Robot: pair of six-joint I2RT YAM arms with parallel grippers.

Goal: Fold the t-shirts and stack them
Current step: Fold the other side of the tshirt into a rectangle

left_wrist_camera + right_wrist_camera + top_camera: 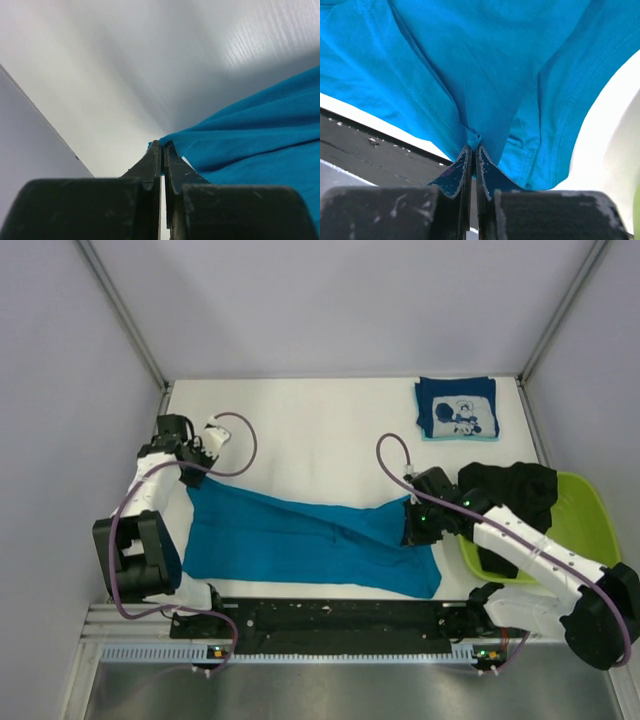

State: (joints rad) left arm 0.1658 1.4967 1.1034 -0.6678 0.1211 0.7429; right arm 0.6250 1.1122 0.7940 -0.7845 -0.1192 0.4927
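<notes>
Left gripper: fingers pressed together, pinching a corner of the teal-blue t-shirt. Right gripper: fingers closed on a small bunched fold at the same shirt's edge. From above, both sets of fingertips are hidden under the wrists. The shirt is stretched across the near table between the arms. Navy printed t-shirt lies folded at far right. Black t-shirt drapes over the lime-green basin, partly behind the right arm.

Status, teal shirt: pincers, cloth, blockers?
Left pincer shut on teal shirt corner. Right pincer shut on its other end. Shirt spread between them on the table. Nothing blocking; navy shirt folded at back.
</notes>
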